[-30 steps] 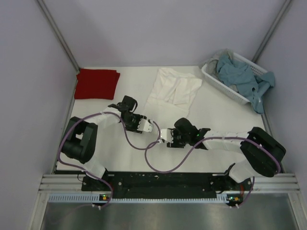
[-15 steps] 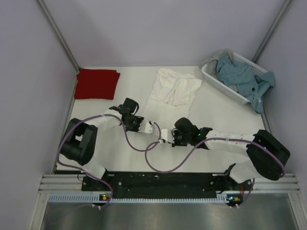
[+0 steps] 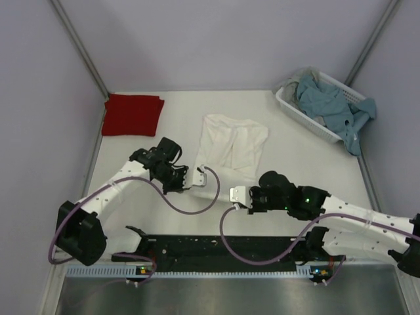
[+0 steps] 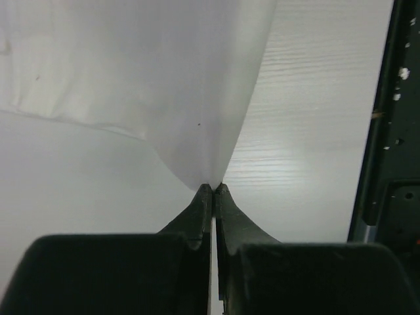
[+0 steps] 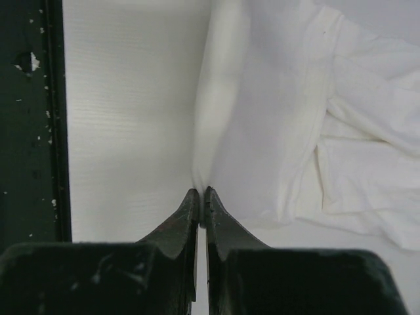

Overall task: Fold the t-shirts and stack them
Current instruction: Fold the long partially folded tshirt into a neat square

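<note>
The white t-shirt [image 3: 231, 143] lies partly folded and rumpled in the middle of the table; no print shows on it. My left gripper [image 3: 199, 174] is shut on its near left edge, the cloth pinched at the fingertips in the left wrist view [image 4: 213, 188] and the shirt [image 4: 144, 72] stretched away from them. My right gripper [image 3: 235, 195] is shut on the near right edge, also seen in the right wrist view [image 5: 201, 192] with the shirt [image 5: 282, 118] beyond. The dark red t-shirt [image 3: 133, 114] lies folded at the far left.
A white slotted basket [image 3: 296, 116] with blue-grey clothes [image 3: 331, 105] stands at the far right corner. Grey walls close in the table on three sides. The black arm rail [image 3: 223, 246] runs along the near edge.
Both grippers have drawn back toward the near edge, and the white t-shirt has slid nearer with them. The red shirt and the basket have not moved.
</note>
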